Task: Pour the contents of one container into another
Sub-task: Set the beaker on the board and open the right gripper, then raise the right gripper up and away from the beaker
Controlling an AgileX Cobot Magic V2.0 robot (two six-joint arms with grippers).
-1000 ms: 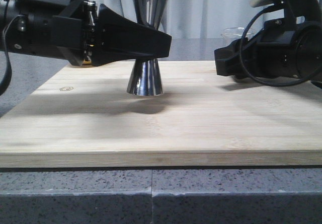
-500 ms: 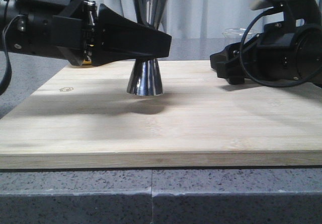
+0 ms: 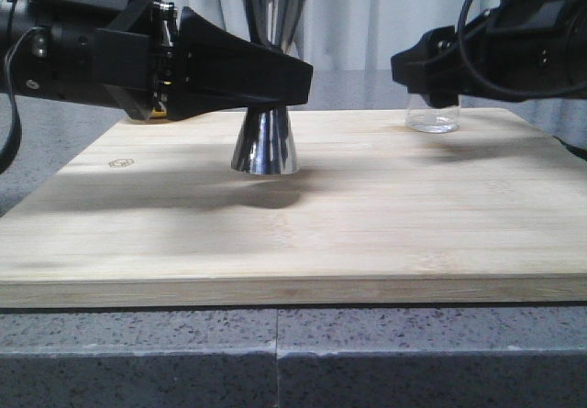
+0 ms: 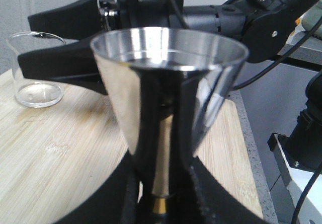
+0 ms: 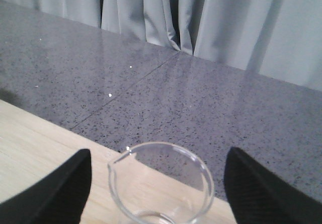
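I hold the jigger (image 3: 266,124) upright a little above the wooden board (image 3: 293,234) with my left pincer (image 3: 275,73), its fingers pinching the narrow waist just above the gold band, as the left wrist view shows. I judge the reason to be steadiness: the jigger is tall on a small foot, so gripping it at the waist keeps it from tipping while liquid goes in, and leaves the wide mouth free. Its long axis runs straight up from the board, the open cup facing the ceiling, the flared base hanging a little above the wood.

My right pincer (image 5: 156,183) hangs spread around the beaker (image 5: 161,183), one finger on either side of the rim with clear gaps showing, so it touches nothing. The beaker (image 3: 431,115) stands on the far right part of the board, well apart from the jigger, near the board's back edge where the grey bench (image 5: 151,83) begins. It is upright too, mouth up, its axis vertical. In the right wrist view its small pour lip sits toward one finger rather than in the gap between them; I cannot tell from the front view which way that lip faces relative to the jigger. I reckon the spread fingers sit level with the rim so that closing them would take the glass by its wall.
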